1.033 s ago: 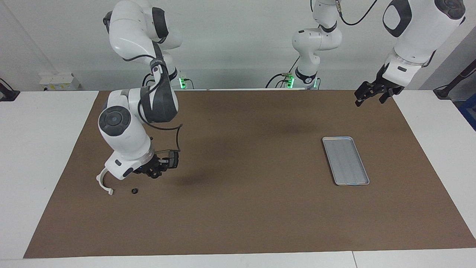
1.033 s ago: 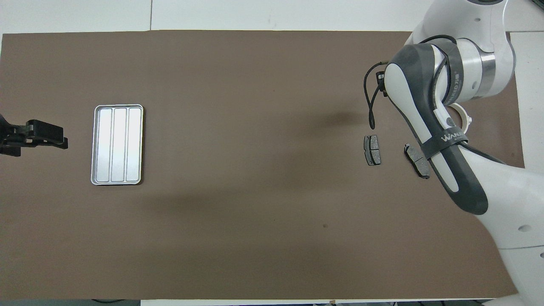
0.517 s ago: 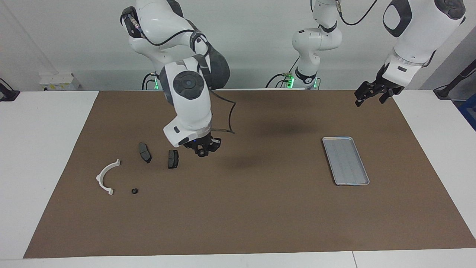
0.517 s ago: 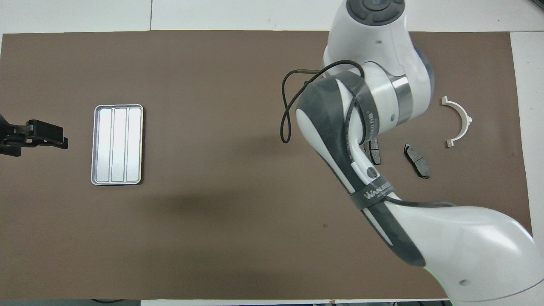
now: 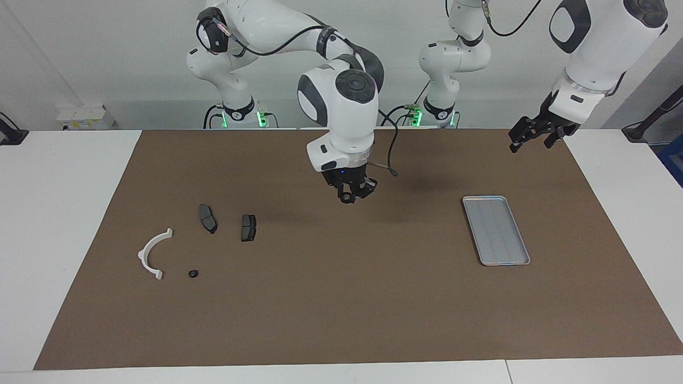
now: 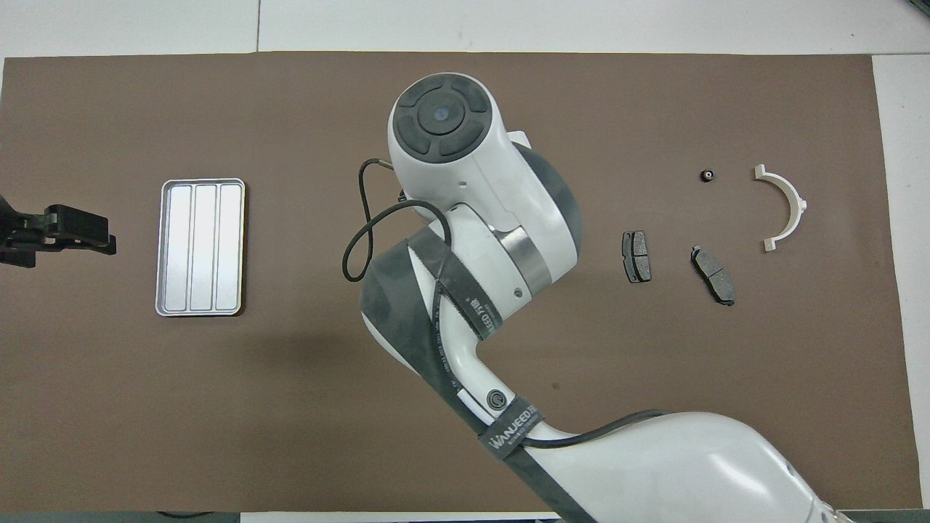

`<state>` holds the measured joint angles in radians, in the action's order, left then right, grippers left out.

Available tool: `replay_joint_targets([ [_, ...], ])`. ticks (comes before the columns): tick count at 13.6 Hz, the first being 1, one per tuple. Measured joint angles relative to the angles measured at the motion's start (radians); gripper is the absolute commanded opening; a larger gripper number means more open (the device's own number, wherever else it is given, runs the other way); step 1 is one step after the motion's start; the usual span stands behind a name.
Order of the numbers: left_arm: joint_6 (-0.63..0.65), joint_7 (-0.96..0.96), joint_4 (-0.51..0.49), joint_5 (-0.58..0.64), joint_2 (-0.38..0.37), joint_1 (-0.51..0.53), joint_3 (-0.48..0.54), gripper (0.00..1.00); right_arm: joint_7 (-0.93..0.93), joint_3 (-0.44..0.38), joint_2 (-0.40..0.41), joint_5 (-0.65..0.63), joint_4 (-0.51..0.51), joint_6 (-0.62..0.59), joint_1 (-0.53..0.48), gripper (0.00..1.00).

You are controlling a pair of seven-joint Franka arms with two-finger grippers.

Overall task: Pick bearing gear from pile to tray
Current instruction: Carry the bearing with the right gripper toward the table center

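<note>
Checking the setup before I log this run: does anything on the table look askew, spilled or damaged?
Nothing stands out. The tray lies flat and bare; the white arc, two brake pads and small black piece lie apart, flat on the mat.

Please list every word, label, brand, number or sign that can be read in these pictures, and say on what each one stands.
"WANJEED", with a line of smaller characters under it that cannot be read: on the dark strap around the right arm, in the overhead view.
A round logo mark with no letters to read: on the right arm's white link, near that strap.
No text shows on the tray, the brake pads, the white arc or the brown mat.
</note>
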<state>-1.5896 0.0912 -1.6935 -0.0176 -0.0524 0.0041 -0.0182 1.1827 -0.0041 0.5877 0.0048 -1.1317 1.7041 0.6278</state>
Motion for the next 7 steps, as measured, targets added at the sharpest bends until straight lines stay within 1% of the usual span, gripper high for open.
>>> replay_joint_targets([
  [3, 0.000, 0.000, 0.000, 0.000, 0.000, 0.000, 0.000, 1.00, 0.138, 0.000, 0.069, 0.000, -0.001, 0.068, 0.052, 0.00],
  [7, 0.000, 0.000, 0.000, 0.000, 0.000, 0.000, 0.000, 1.00, 0.203, 0.008, 0.145, 0.000, 0.000, 0.133, 0.075, 0.00],
])
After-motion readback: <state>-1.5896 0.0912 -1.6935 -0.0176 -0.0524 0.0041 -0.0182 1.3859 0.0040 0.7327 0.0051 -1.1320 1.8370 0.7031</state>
